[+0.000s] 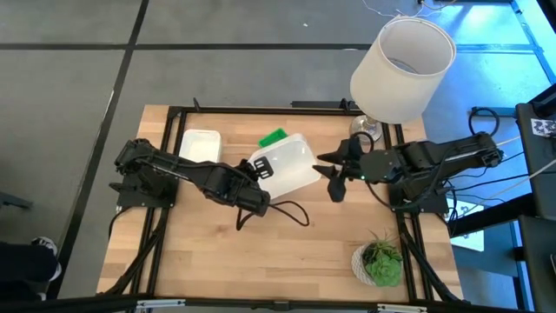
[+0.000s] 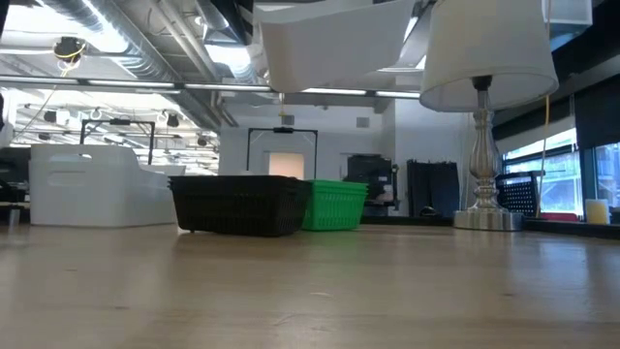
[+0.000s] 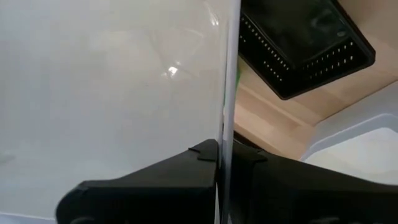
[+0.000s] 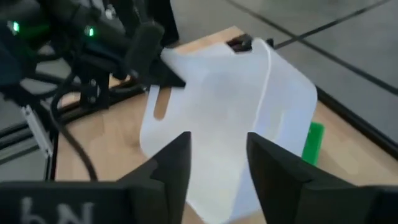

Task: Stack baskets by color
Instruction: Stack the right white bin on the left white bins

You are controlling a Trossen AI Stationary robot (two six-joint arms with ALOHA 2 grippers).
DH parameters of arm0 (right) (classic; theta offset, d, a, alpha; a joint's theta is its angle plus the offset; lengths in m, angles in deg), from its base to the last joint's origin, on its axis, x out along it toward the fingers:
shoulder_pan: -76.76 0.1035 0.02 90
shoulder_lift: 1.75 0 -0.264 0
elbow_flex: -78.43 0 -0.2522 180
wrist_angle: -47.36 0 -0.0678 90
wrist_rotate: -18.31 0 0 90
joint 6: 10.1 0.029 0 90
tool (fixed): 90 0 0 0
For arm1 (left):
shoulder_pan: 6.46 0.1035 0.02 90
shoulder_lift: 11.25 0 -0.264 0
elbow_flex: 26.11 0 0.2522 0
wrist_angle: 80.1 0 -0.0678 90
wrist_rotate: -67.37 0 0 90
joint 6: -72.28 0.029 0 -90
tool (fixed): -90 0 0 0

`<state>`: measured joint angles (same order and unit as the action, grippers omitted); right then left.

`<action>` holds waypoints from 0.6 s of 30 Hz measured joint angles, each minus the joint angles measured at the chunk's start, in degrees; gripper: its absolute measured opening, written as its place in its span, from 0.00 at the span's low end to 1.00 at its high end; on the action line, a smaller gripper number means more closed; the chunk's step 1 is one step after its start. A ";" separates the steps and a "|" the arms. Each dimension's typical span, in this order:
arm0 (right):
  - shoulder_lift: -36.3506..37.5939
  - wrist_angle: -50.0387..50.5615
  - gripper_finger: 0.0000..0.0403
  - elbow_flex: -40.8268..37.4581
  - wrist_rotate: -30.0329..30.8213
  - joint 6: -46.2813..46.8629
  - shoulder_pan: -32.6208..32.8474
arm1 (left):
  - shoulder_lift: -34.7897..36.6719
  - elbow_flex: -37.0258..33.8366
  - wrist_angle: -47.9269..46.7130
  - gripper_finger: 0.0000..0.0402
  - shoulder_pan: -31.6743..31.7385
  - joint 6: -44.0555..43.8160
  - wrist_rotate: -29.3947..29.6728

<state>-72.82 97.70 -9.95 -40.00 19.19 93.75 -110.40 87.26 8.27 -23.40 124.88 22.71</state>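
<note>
White basket held aloft over the desk

The left claw (image 1: 258,180) is clamped on the rim of a white basket (image 1: 285,165), lifted above the desk (image 1: 261,261). The right claw (image 1: 333,174), fingers apart, sits just beside that basket. Beyond it on the desk lie a black basket (image 2: 240,205), a green basket (image 2: 336,205) and another white basket (image 1: 200,146).

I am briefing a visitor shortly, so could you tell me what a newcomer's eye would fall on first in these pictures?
First, the white basket lifted above mid-table, its rim pinched in the left pincer, with the right pincer open just beside it. Next, the big white lampshade at the table's far right corner. Then the black basket and green basket side by side on the table, and another white basket far left.
</note>
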 joint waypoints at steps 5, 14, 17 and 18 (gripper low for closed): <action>-2.33 -1.07 0.47 -0.02 4.44 -0.03 0.00 | 0.00 0.00 0.85 0.00 0.07 0.02 0.09; -5.83 -3.14 0.47 -0.02 14.69 -4.61 -0.02 | 0.00 0.00 0.90 0.00 0.05 0.00 0.16; -6.48 -3.97 0.47 -0.02 16.06 -6.43 0.00 | 0.00 0.00 0.91 0.00 0.05 0.00 0.16; -6.51 -4.00 0.47 -0.02 16.28 -7.09 0.00 | 0.00 -0.02 0.97 0.00 0.05 0.02 0.16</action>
<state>-79.33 93.70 -9.97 -23.73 12.10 93.75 -110.40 87.24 9.24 -23.34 124.90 22.87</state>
